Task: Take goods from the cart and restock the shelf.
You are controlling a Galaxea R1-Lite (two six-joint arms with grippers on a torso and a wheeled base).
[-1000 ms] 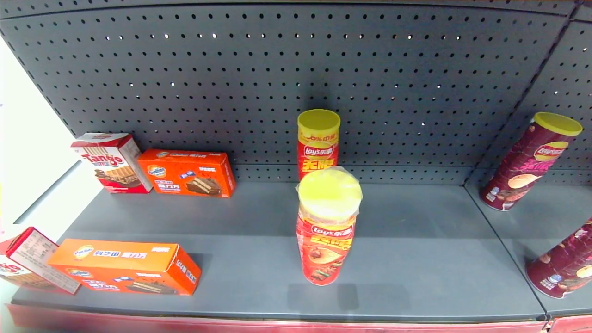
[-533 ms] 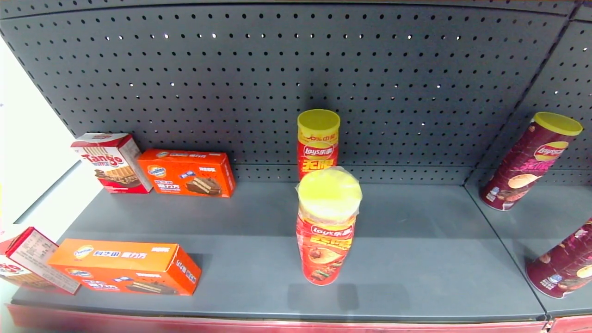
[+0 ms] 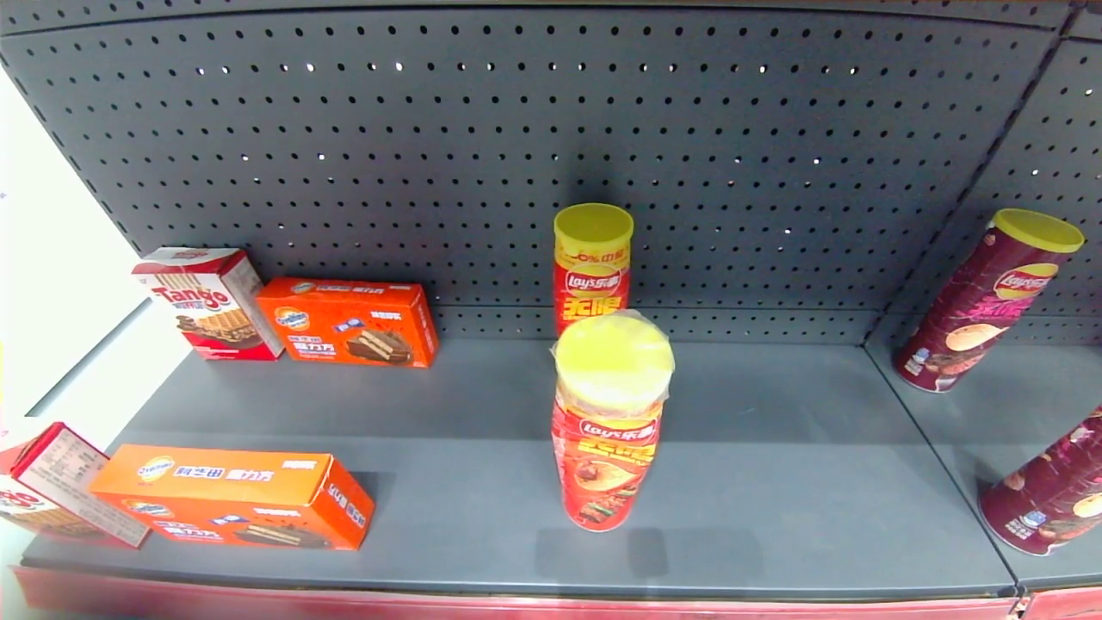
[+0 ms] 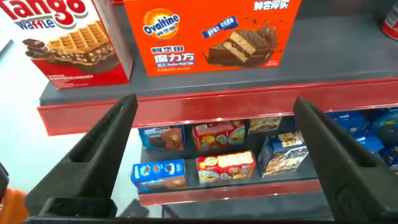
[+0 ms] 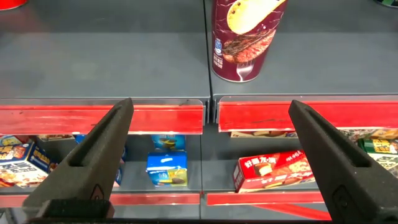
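Left gripper [image 4: 211, 165] hangs spread and empty before the near left edge of the shelf [image 3: 775, 482], facing the orange box [image 4: 211, 37] and the wafer box [image 4: 68, 37]. Further right, the right gripper [image 5: 208, 162] is likewise released with nothing between its fingers, in front of a purple can [image 5: 242, 37].

Across the last second nothing on the shelf has shifted; the red can [image 3: 607, 439] stands upright mid-shelf, another red can [image 3: 592, 267] behind it at the far pegboard. This is probably a pause between placements, with a fresh trip to the cart due.

The head camera surveys the shelf top. The wrist cameras add the lower tier, stocked with small boxes [image 4: 227, 168].
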